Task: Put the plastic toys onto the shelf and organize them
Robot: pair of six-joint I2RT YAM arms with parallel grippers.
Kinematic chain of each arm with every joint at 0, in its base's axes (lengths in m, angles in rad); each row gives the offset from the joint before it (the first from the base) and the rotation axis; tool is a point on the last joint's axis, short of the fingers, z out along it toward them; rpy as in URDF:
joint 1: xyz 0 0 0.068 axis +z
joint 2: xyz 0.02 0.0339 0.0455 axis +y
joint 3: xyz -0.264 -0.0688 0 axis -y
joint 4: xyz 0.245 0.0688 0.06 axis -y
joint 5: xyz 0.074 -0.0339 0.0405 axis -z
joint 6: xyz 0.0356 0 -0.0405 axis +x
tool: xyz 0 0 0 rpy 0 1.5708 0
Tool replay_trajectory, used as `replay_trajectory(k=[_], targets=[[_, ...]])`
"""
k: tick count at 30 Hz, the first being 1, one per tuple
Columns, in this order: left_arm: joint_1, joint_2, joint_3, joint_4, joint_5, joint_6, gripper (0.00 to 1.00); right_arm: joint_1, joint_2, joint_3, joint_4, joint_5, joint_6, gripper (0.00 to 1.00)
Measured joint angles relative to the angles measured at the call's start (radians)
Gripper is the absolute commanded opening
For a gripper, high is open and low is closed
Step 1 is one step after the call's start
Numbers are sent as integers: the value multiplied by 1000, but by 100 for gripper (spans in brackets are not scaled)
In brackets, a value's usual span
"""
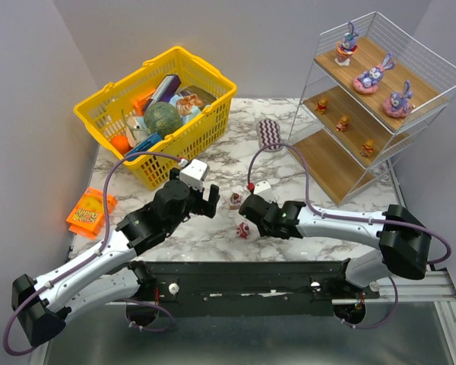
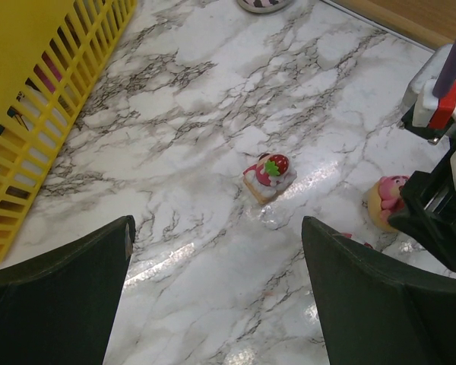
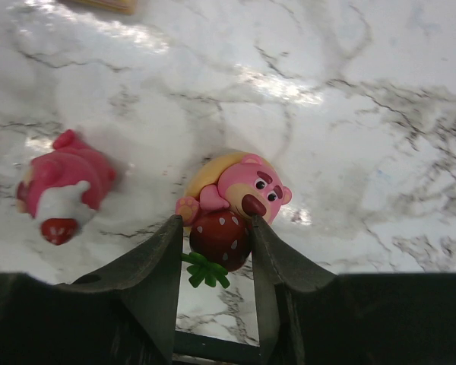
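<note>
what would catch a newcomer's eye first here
The bright yellow basket, crammed with odds and ends, dominates the far left of the table, opposite the tall shelf at far right with purple bunnies on its top board. In the right wrist view, the right gripper pinches a pink toy by its strawberry.

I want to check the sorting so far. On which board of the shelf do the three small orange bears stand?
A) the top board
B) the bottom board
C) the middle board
C: the orange bears stand in a row on the middle board of the shelf, under the purple bunnies on the top board.
</note>
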Motion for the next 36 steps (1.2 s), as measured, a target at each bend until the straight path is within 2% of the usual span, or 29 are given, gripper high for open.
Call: replay_trajectory(k=[5,10,15,22,29,36], targets=[[2,2,-16,28,6,1,99,-40,0,40,-111,94,52,18],[7,5,-27,43,13,5,99,-161,-1,60,-120,145,-2,11],[13,10,-31,52,22,7,99,-297,-11,61,-50,158,-154,5],[20,10,-43,64,24,7,99,-476,-63,47,82,163,-349,3],[24,8,-48,69,25,7,99,-626,-127,-63,153,198,-421,3],[26,8,-48,71,25,7,99,-686,-145,-121,214,222,-450,4]])
